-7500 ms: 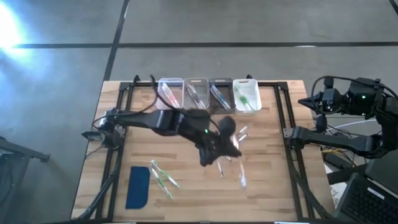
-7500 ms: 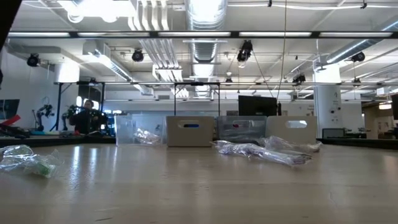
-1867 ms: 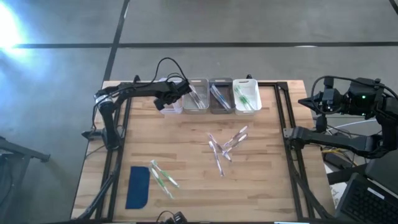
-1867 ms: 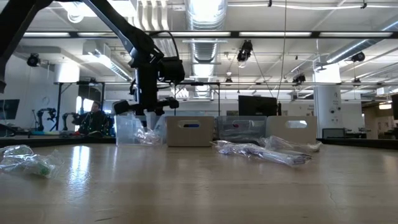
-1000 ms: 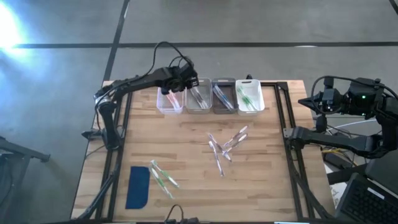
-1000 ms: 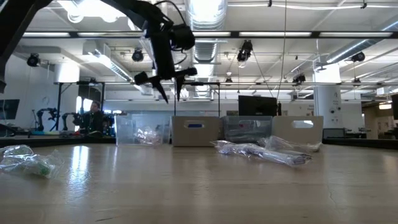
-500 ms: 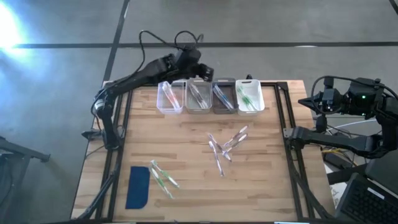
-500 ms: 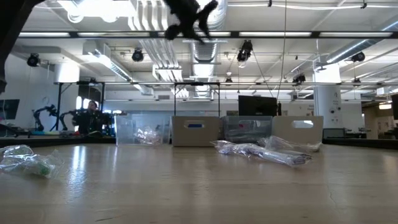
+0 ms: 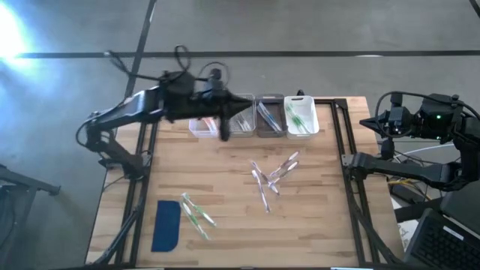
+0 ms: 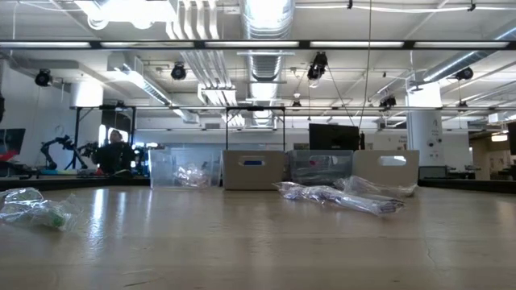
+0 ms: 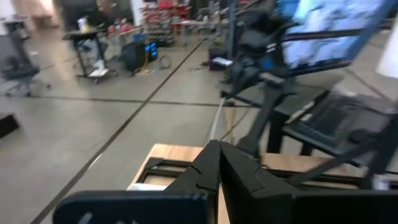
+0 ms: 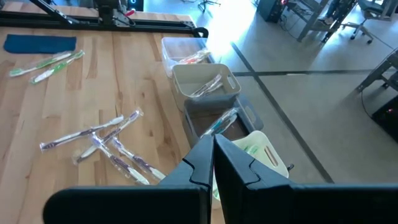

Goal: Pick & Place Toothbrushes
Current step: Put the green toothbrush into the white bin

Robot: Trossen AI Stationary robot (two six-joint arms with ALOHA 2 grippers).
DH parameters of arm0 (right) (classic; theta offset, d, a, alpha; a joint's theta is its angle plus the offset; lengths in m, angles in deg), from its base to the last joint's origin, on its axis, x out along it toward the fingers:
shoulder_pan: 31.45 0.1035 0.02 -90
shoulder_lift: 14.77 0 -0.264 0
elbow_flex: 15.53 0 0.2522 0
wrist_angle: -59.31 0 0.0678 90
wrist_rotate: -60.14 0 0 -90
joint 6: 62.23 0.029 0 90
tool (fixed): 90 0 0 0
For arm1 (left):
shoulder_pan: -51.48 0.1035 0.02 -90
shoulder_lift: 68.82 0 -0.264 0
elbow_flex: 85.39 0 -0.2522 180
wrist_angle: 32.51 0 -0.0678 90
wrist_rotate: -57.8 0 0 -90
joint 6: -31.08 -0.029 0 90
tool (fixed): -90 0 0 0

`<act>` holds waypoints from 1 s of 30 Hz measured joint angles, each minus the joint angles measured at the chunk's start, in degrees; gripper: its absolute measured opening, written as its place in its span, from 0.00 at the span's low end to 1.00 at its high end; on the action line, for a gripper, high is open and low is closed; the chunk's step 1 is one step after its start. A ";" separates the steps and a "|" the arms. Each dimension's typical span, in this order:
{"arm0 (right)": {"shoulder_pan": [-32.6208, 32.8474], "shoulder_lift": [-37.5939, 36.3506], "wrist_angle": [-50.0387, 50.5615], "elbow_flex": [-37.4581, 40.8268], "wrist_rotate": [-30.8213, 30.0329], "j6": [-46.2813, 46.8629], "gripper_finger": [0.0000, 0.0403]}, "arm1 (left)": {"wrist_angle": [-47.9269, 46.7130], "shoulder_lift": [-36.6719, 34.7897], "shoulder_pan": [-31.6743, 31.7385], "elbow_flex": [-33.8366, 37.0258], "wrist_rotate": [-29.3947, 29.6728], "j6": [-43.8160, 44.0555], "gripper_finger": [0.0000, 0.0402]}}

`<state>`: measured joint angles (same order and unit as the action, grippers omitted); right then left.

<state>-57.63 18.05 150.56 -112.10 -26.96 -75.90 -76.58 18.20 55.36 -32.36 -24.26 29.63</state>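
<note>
From above I see a dark-blue pad (image 9: 166, 226) at the table's left near corner, with a few toothbrushes (image 9: 196, 214) just beside it. My left gripper (image 9: 223, 129) hangs over the left end of the row of bins (image 9: 252, 116), fingers closed and seemingly empty. More brushes lie loose at mid-table, others in the bins. My right gripper (image 12: 212, 151) waits off the right edge, closed.

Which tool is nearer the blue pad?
Left. The left tool hangs by the bins, across the table from the blue pad; the right tool is parked off the table's right edge.
</note>
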 joint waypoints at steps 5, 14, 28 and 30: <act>0.00 0.00 -0.01 0.00 0.01 0.05 0.02 | -7.46 -5.65 -4.27 0.00 3.76 -0.07 0.01; 0.00 -0.01 0.00 0.00 0.01 0.06 0.02 | -19.40 -13.02 -10.17 0.09 10.41 0.01 0.01; 0.00 -0.02 0.00 0.00 0.02 0.13 0.02 | -20.87 -27.28 -12.16 17.43 10.64 3.03 0.01; 0.02 -0.02 0.00 0.00 0.02 0.02 0.02 | -17.95 -30.60 -13.07 21.75 10.64 3.08 0.01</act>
<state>-57.60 18.03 150.56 -112.10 -26.94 -75.88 -94.53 -12.40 42.29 -10.61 -13.62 32.71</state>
